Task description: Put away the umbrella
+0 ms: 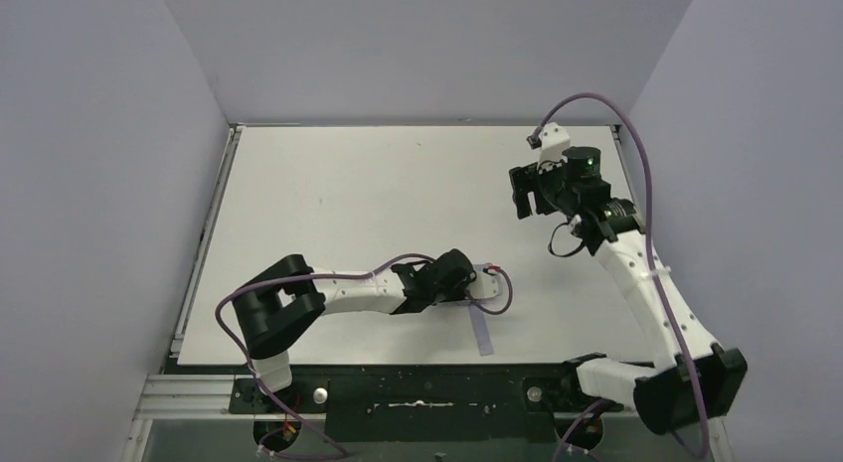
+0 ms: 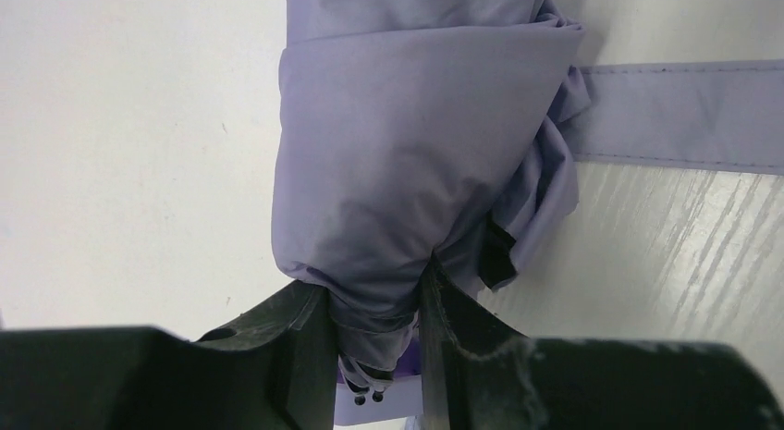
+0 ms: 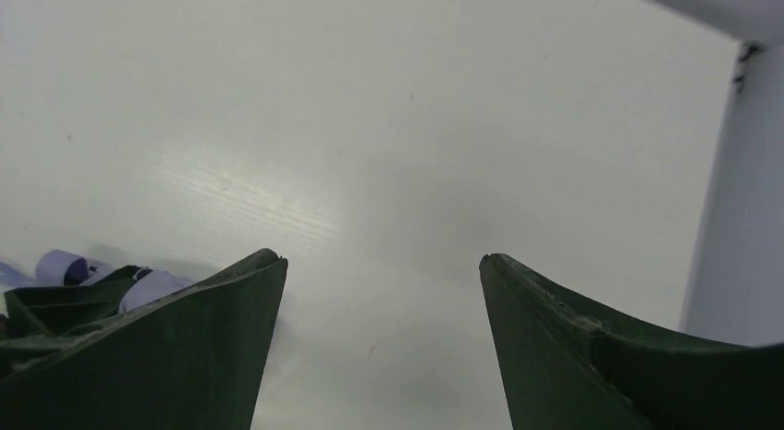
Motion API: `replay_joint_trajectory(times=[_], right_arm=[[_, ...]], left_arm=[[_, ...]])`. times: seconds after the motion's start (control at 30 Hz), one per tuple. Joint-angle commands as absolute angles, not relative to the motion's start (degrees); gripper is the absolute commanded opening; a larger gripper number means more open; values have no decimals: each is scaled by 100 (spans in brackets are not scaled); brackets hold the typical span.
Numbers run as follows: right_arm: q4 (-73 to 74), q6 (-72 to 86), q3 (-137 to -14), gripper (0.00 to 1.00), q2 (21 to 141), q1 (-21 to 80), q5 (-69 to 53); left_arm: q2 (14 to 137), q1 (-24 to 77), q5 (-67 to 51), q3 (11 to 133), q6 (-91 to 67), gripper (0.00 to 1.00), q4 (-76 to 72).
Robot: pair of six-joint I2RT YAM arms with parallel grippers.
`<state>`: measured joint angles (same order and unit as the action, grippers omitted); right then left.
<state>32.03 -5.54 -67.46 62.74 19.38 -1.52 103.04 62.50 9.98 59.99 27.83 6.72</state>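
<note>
The umbrella (image 2: 416, 153) is a rolled bundle of pale lavender fabric lying on the white table. Its flat closing strap (image 2: 684, 116) lies out to one side. My left gripper (image 2: 374, 282) is shut on the near end of the bundle, with fabric pinched between the fingers. In the top view the left gripper (image 1: 473, 283) covers most of the umbrella, and only the strap (image 1: 482, 333) shows, pointing toward the near edge. My right gripper (image 1: 521, 194) is open and empty, raised over the far right of the table, apart from the umbrella. It also shows in the right wrist view (image 3: 379, 259).
The white table (image 1: 378, 184) is enclosed by grey walls on the left, back and right. A metal rail (image 1: 199, 253) runs along its left edge. The right wrist view shows a bit of lavender fabric (image 3: 60, 264) at its lower left.
</note>
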Motion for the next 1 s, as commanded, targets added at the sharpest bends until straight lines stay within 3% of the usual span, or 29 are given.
replay_joint_trajectory(times=[0.0, 0.23, 0.33, 0.6, 0.97], right_arm=[[3405, -626, -6909, 79, 7215, 1051, -2378], [4614, -2002, -7453, 79, 8511, 1022, -3826], [5669, -3732, -7606, 80, 8835, 1472, -4399], [6672, -4697, -7979, 79, 9639, 1717, -3895], [6039, -5028, -7620, 76, 10061, 2048, -3751]], left_arm=[[10825, 6673, 1669, 5520, 3158, 0, 863], [10982, 7161, 2124, 5273, 3467, 0, 476], [11023, 7331, 2232, 5103, 3631, 0, 217], [11099, 7565, 2642, 4896, 3963, 0, -233], [11188, 7629, 2722, 4866, 4065, 0, -325]])
